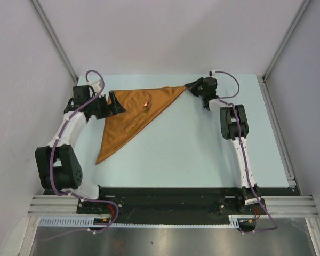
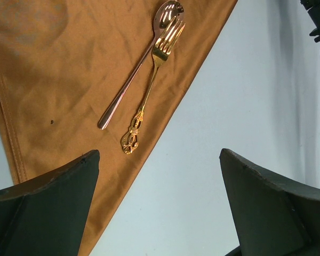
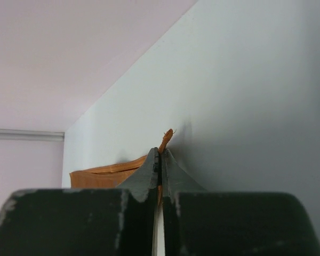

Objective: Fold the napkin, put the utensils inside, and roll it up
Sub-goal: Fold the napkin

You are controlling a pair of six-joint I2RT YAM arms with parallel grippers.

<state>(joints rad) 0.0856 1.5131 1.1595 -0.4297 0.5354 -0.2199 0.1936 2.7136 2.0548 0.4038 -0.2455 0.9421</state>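
Two utensils [image 2: 162, 45]: on folded napkin [image 1: 114, 133], ahead of gaping left pincer [image 2: 159, 154].
Right pincer [image 3: 160, 152]: pinching napkin corner, likely to roll.

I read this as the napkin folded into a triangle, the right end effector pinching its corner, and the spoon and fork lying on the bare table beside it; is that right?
Not quite: the left wrist view shows the spoon and fork lying on the napkin, not on the table. The rest stands: triangle fold, right end effector shut on a corner.
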